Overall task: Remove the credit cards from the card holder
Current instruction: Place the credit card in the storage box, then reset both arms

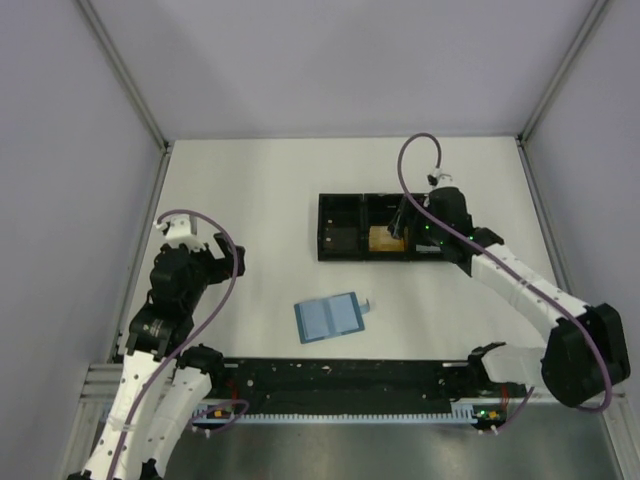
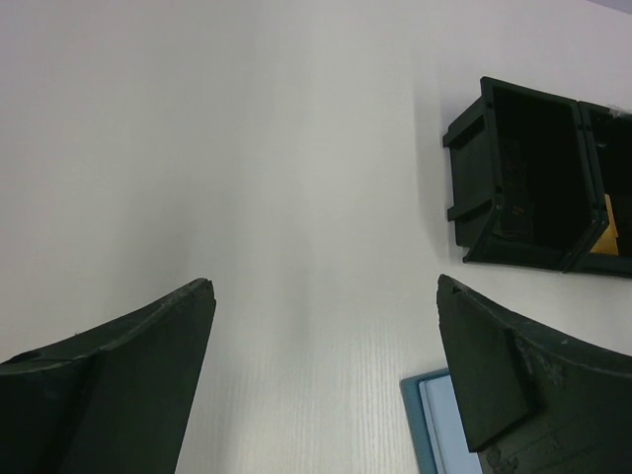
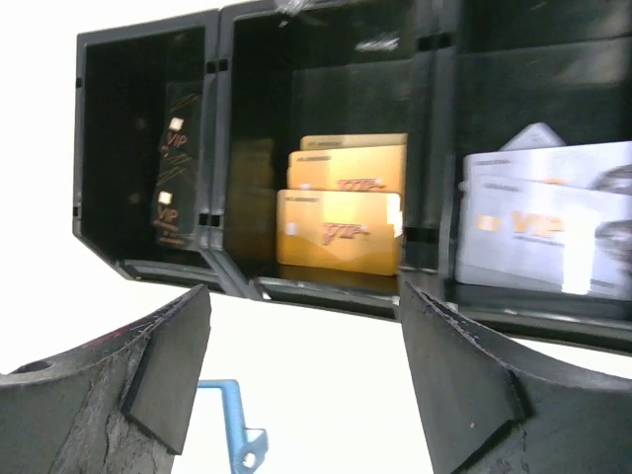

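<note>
Right gripper (image 3: pixel 306 296) stood with jaws apart and nothing between them, facing the middle compartment of the black tray (image 3: pixel 222 148). Orange-gold cards (image 3: pixel 339 232) lay stacked there. Black cards (image 3: pixel 173 197) and silver cards (image 3: pixel 543 237) filled the neighbouring compartments, apparently sorted by colour. Card holder (image 1: pixel 328 317) lay open on the table (image 1: pixel 250 200), well apart from the tray. Left gripper (image 2: pixel 326 286) hovered wide and empty, clear of the work.

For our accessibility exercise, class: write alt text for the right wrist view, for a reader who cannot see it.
A black three-compartment tray fills the view, holding black cards in its left compartment, gold cards in the middle and silver cards on the right. The right end effector, open and empty, frames the bottom edge.
</note>
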Robot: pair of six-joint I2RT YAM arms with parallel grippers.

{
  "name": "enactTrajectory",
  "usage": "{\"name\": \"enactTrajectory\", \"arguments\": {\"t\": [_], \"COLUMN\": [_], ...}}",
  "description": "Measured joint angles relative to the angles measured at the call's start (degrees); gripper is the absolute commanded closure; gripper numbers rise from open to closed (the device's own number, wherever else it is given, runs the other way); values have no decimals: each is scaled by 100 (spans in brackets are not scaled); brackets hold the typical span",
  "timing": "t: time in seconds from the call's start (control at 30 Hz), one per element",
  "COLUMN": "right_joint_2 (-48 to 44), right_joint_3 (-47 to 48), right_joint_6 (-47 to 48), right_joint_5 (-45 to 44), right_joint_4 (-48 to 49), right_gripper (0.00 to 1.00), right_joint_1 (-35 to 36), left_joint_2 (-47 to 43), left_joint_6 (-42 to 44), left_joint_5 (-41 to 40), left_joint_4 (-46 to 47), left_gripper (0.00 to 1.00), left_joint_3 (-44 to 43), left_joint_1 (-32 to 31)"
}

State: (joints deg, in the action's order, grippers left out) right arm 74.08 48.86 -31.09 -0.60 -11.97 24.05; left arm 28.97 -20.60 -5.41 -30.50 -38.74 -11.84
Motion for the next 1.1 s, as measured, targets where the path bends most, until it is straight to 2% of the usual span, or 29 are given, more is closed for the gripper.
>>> {"name": "enactTrajectory", "arguments": {"t": [0.17, 0.67, 0.8, 1.1], "right_joint_2": [-973, -5257, -5659, -5849], "right_joint_3": [0, 74, 361, 927], "right_joint_6": [363, 859, 1069, 1661], "right_joint_5": [-651, -3254, -3628, -4140], "right_joint_4": [-686, -2337, -2616, -2844], "right_gripper": [2, 1, 1, 1], "right_joint_1": [-216, -361, -361, -361], "left_joint_2": [-140, -1191, -1589, -2708], "left_joint_6": [46, 74, 81, 105], "left_joint_5": [0, -238, -433, -911], "left_joint_4": [2, 59, 39, 46], "left_gripper": [2, 1, 1, 1], "left_joint_3": [2, 94, 55, 7], "left_joint_1": [0, 0, 0, 0]}}
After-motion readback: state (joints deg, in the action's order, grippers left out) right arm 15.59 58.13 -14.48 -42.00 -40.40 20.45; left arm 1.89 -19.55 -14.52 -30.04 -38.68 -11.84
